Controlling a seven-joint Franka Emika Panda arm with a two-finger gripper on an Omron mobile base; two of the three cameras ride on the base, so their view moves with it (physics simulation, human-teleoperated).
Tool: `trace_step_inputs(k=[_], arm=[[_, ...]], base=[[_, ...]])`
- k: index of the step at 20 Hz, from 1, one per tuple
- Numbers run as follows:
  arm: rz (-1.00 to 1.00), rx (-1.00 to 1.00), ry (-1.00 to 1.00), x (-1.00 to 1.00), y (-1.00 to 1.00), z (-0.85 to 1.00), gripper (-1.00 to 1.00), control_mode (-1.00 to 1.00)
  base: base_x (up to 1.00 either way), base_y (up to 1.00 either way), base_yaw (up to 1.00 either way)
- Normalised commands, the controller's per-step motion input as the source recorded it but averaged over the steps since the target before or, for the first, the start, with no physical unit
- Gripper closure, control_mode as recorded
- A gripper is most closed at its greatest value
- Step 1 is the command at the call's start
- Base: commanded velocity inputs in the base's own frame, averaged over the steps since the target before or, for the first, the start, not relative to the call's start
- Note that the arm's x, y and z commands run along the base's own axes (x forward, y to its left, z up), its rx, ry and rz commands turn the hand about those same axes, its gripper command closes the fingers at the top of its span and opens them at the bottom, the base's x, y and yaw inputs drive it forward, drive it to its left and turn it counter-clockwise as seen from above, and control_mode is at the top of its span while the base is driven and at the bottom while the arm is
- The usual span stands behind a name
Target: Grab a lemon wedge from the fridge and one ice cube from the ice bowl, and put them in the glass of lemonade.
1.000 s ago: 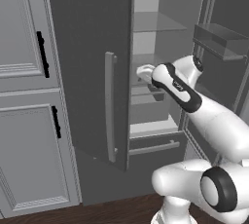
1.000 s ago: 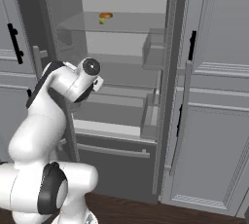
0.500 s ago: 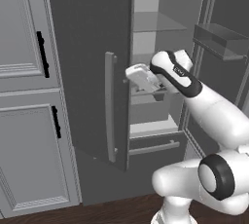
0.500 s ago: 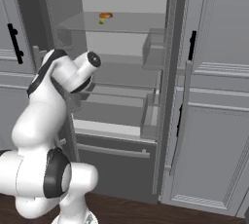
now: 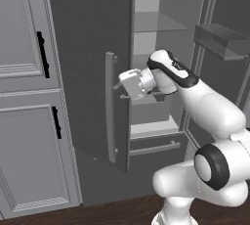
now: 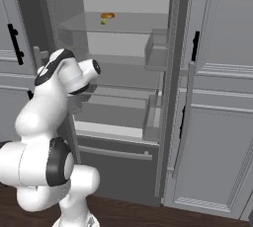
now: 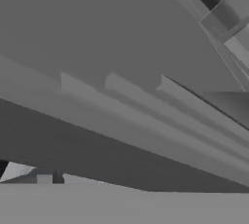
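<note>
The tall dark grey fridge [image 5: 88, 48] stands with both doors swung out, its pale inside and glass shelves [image 6: 123, 23] showing. On the top shelf lies the tiny yellow-green lemon wedge [image 6: 104, 22], right beside an orange oblong item [image 6: 107, 16]. My gripper [image 5: 119, 91] hangs low at the left door's inner edge, next to the long light grey bar handle [image 5: 111, 111]. Its two small dark fingertips stand apart with nothing between them. The wedge is well above and behind the hand. In the hand view the door's grey surface [image 7: 121, 47] looms very close.
Light grey panelled cabinets with black handles [image 5: 43, 55] flank the fridge on the left, and others [image 6: 217, 97] on the right. The right door carries bins [image 5: 222, 38] that jut into the opening. The bottom drawer [image 6: 116, 154] is closed. Dark wood floor [image 6: 148, 213] lies below.
My hand has swung left and down, from in front of the shelves to the left door's edge by its handle. The fridge and the wedge have not moved.
</note>
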Motion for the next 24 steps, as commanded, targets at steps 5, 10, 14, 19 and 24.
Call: trace_step_inputs(k=[5,10,14,19,24], arm=[[-0.1,0.13,0.08,0.63,-1.0,0.23,-1.0,-1.0],[-0.05,0.06,0.07,0.87,-0.48,0.1,-1.0,-1.0],[0.01,0.01,0.05,0.98,-0.15,-0.07,-1.0,-1.0],[0.0,-0.03,-0.06,0.18,0.68,-0.2,-1.0,-1.0],[0.05,-0.01,-0.07,-0.21,1.0,-0.2,-1.0,-1.0]], base=[[0.0,0.0,0.0],[0.0,0.0,0.0],[0.0,0.0,0.0],[0.0,0.0,0.0],[0.0,0.0,0.0]])
